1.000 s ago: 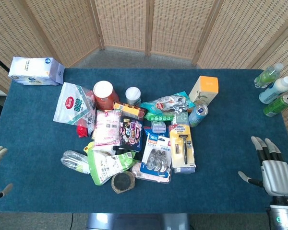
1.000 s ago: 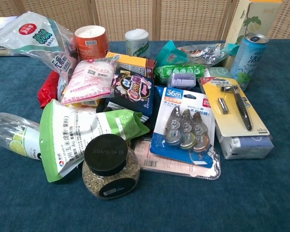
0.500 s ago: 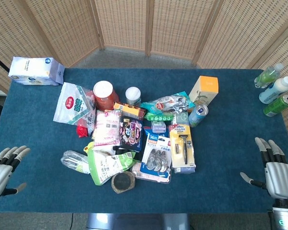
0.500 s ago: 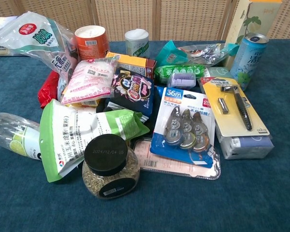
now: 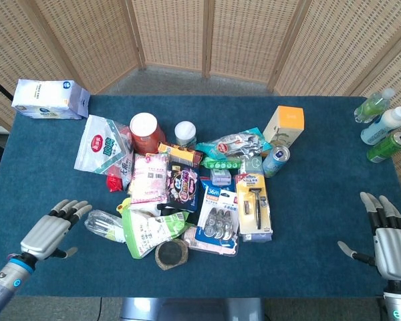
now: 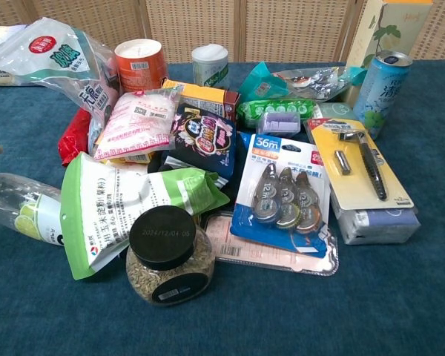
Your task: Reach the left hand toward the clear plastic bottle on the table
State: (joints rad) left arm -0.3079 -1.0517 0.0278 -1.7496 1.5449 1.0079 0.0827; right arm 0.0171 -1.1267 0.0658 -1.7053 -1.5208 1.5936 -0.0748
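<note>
The left hand (image 5: 48,232) hovers low over the blue tabletop (image 5: 47,174) with fingers spread wide and empty, just short of the clear plastic bottle (image 5: 105,225) lying on its side. That bottle's far end is tucked under a green-and-white powder pouch (image 5: 150,231), so a careless reach could roll it or drag the pouch. The right hand (image 5: 387,242) also rests open, holding nothing.

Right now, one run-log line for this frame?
left hand: open, nearing clear bottle, not touching | right hand: open, idle | bottle lying beside green pouch
</note>
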